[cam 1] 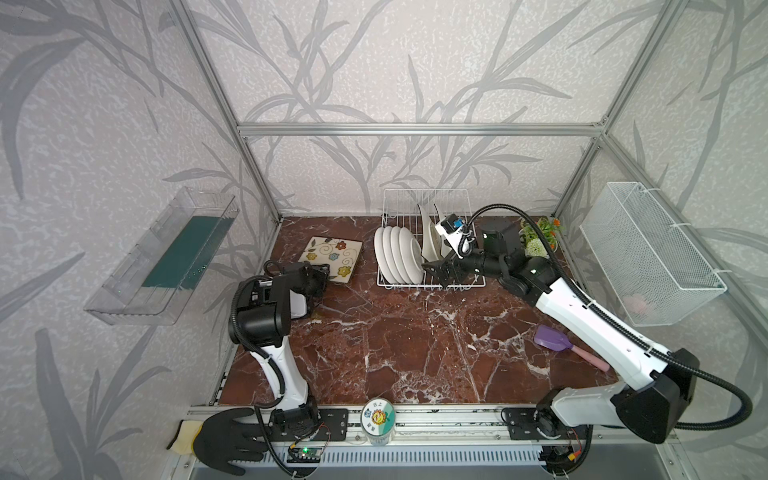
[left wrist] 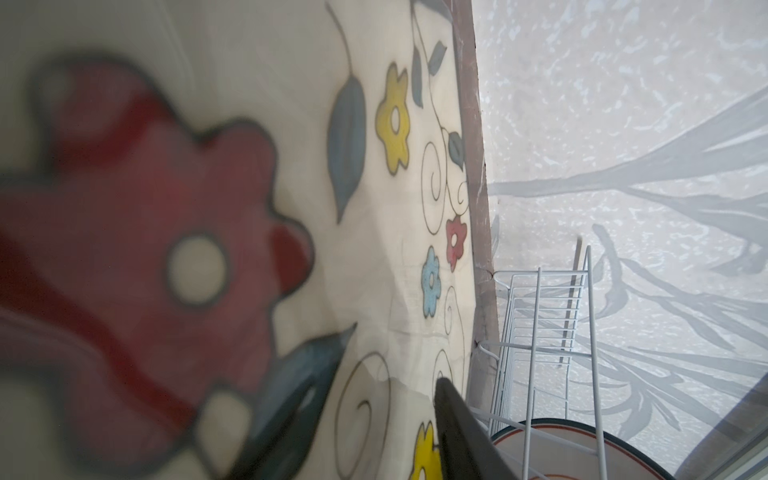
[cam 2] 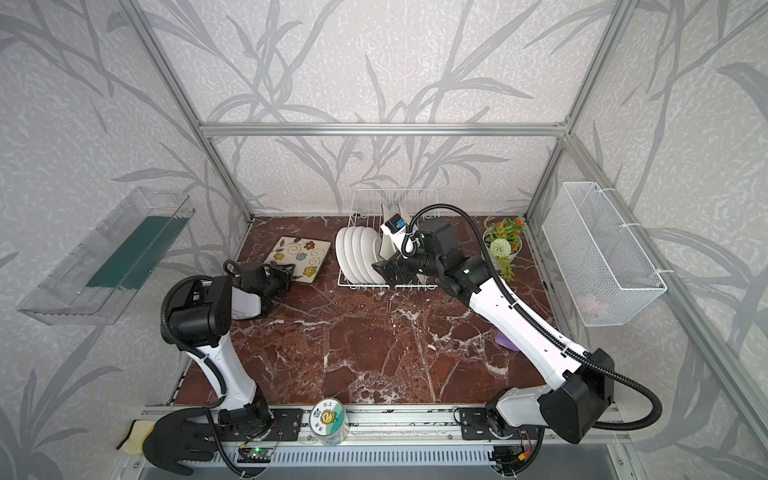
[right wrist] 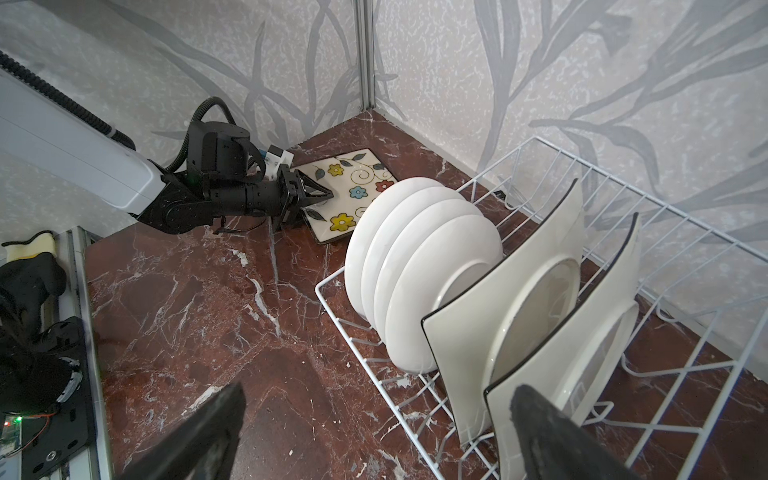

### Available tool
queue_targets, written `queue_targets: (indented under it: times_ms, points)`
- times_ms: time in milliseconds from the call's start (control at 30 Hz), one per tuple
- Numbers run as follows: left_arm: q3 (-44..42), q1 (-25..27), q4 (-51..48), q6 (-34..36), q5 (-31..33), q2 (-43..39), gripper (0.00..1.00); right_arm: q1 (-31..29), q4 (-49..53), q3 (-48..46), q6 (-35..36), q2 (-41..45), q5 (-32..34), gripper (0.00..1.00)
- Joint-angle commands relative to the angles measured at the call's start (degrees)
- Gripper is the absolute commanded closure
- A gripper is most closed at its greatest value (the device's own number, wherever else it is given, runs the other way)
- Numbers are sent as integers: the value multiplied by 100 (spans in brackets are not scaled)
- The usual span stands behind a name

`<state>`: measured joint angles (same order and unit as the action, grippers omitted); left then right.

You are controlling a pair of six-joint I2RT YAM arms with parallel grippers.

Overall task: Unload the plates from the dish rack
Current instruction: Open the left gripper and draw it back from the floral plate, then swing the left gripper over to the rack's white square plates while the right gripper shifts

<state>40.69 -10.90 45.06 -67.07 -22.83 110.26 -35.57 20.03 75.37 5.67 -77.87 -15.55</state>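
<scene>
In both top views: white wire dish rack (cam 1: 428, 199) at the back middle of the red-brown marble table (cam 1: 395, 340). Four round white plates (cam 1: 397, 253) upright in its left half, two square black-edged cream plates (cam 1: 430, 237) upright beside them. Square cream floral plate (cam 1: 332, 257) flat on the table, left of the rack. Left gripper (cam 1: 322, 276) at that plate's near edge. Right gripper (cam 1: 438, 272) held high, above and in front of the rack.

Left wrist view: floral plate (left wrist: 249, 166) filling most of the frame, one black finger (left wrist: 457, 436) at its edge. Clamped or loose: cannot tell.

Right wrist view: right gripper (right wrist: 380, 388) with jaws wide apart, gripping nothing, the nearest square plate just beyond one finger (right wrist: 552, 436). Left gripper (right wrist: 322, 195) over the floral plate's edge.
</scene>
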Motion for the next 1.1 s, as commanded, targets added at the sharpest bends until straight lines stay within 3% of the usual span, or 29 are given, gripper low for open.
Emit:
queue_targets:
  times_ms: [0,167,733,1067]
  points:
    - [-78,17,95,53,-2,-302,50,-30,-33,-35,5,130,21,1]
    - [-88,16,-496,188,36,-534,41,-29,-78,-127,-40,173,19,1]
    - [-158,-9,-2415,557,255,-1478,25,-21,-88,-120,-110,219,175,1]
    - [80,33,-3950,1234,703,-2665,19,-13,-61,-59,-203,184,206,1]
